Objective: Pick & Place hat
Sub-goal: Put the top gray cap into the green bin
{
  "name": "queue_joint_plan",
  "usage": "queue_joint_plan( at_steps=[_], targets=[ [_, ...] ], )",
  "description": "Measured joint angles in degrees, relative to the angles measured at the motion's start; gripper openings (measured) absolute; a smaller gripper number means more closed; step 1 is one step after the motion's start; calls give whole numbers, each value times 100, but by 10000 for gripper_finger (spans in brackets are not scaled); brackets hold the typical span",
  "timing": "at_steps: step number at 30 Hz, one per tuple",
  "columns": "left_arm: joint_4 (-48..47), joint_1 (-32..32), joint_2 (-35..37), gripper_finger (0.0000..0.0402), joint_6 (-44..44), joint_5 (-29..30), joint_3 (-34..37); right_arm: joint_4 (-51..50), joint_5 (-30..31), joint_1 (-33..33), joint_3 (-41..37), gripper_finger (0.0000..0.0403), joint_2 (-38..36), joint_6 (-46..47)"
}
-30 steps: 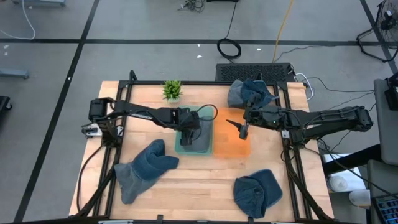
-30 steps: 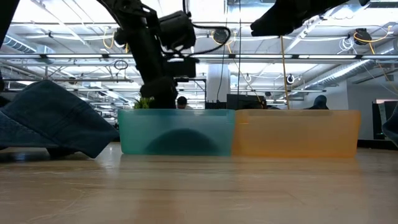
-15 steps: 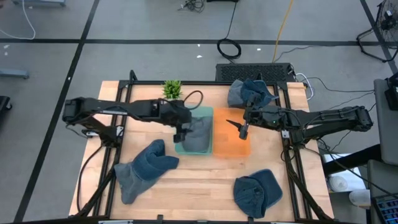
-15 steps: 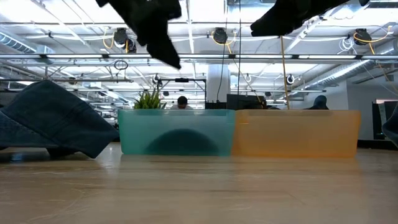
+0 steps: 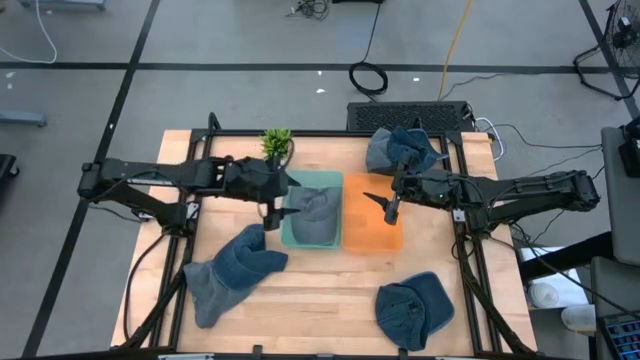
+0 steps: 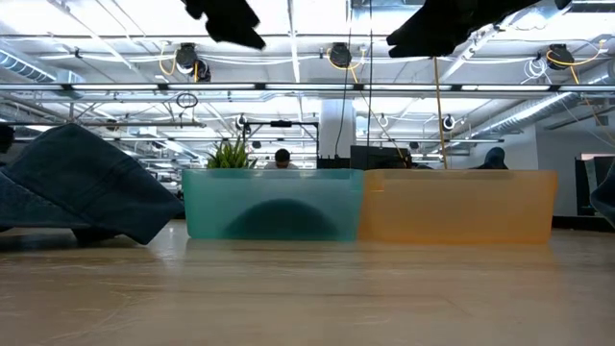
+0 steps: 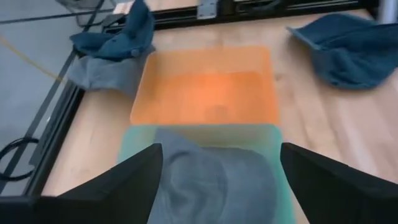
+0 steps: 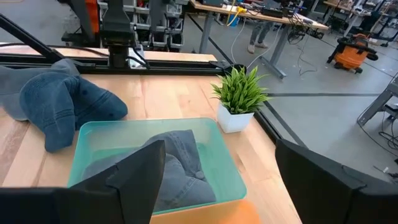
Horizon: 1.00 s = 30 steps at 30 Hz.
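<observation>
A grey hat (image 5: 312, 213) lies inside the green bin (image 5: 297, 236) at the middle of the counter (image 5: 330, 300), crumpled, with nothing gripping it. The left hand (image 5: 267, 205) hangs just off the bin's left edge, fingers apart and empty. Over the orange bin (image 5: 372, 238), which touches the green one on its right, the right hand (image 5: 390, 209) hovers with fingers spread, empty too. More hats: one lower left (image 5: 228, 272), one lower right (image 5: 414, 309), one at the top (image 5: 402, 149), behind the orange bin.
</observation>
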State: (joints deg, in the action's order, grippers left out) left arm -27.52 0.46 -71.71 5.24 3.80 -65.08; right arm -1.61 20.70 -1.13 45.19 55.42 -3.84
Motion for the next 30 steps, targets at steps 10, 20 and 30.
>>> queue_joint_plan(
  at_steps=[10,20,30],
  targets=[
    [-384,-596,499,297,-93,628,0,-48,-12,-11,0,293,0,0],
    [360,-806,1662,311,-57,1322,956,-39,-143,-11,2,293,0,18],
    [1231,-747,3430,318,-345,2932,2416,558,1407,-466,2,293,101,365]
  ],
)
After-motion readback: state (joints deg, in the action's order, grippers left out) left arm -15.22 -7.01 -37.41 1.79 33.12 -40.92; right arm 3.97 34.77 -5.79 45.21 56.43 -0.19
